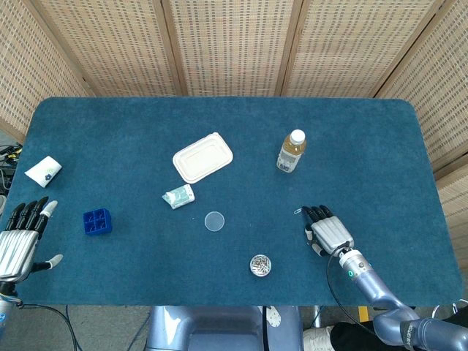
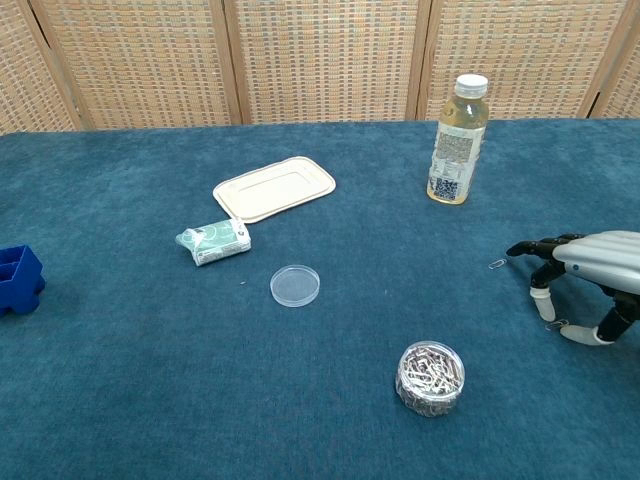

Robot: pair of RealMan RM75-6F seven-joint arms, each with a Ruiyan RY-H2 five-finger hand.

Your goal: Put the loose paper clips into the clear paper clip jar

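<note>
On the blue table (image 1: 219,131) we saw the right hand (image 2: 585,265) hovering low with fingers apart and nothing held, one loose paper clip (image 2: 497,264) just beyond its fingertips and another (image 2: 555,324) beside the thumb; the left hand (image 1: 18,238) hung open above the near left edge. The clear jar (image 2: 430,378) stood uncapped and nearly full, well apart from the clips, its lid (image 2: 295,285) lying further left. We judged a fine thumb-and-finger pinch pressed flat into the cloth was needed for so thin a clip, then a release right over the jar mouth.

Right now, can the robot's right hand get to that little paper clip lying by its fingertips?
Probably yes. The right hand hovers palm down with its fingertips just short of the loose paper clip, and only bare blue table lies between them. The bottle stands well behind, out of the way.
</note>
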